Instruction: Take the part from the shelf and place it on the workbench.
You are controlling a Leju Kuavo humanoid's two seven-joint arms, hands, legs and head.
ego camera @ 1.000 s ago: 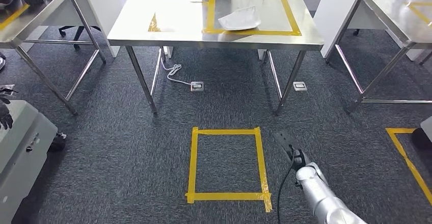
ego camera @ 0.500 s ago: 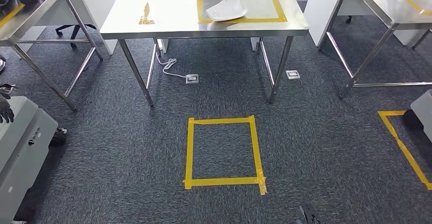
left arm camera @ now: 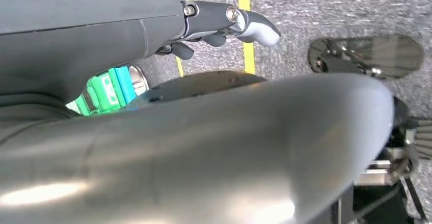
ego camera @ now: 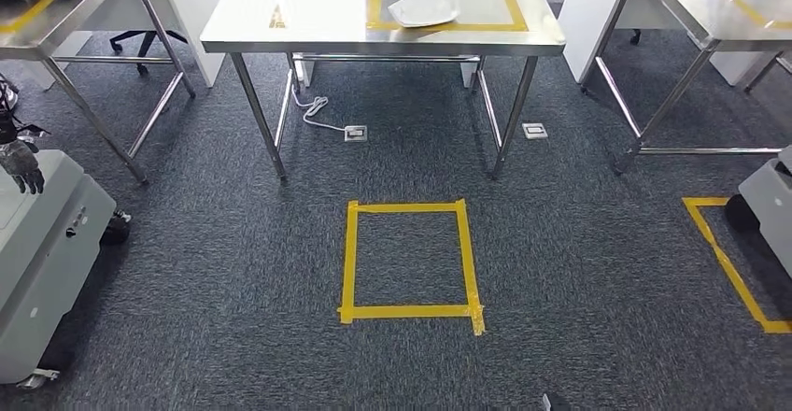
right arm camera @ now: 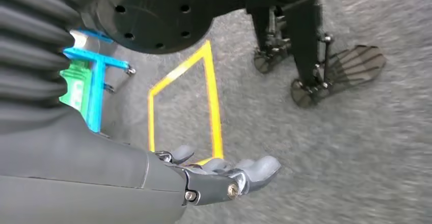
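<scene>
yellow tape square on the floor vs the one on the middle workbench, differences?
The floor square lies on dark carpet, the workbench square on shiny steel. The floor square encloses bare carpet; the workbench square holds a white part. The floor square is fully in frame; the workbench square is cut off at the top. Both are yellow tape outlines.

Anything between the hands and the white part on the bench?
Nothing visible. The white part lies on the workbench inside a yellow tape outline. Between robot and bench is carpet with a flat taped square. The left hand and right hand hang over the floor, holding nothing.
</scene>
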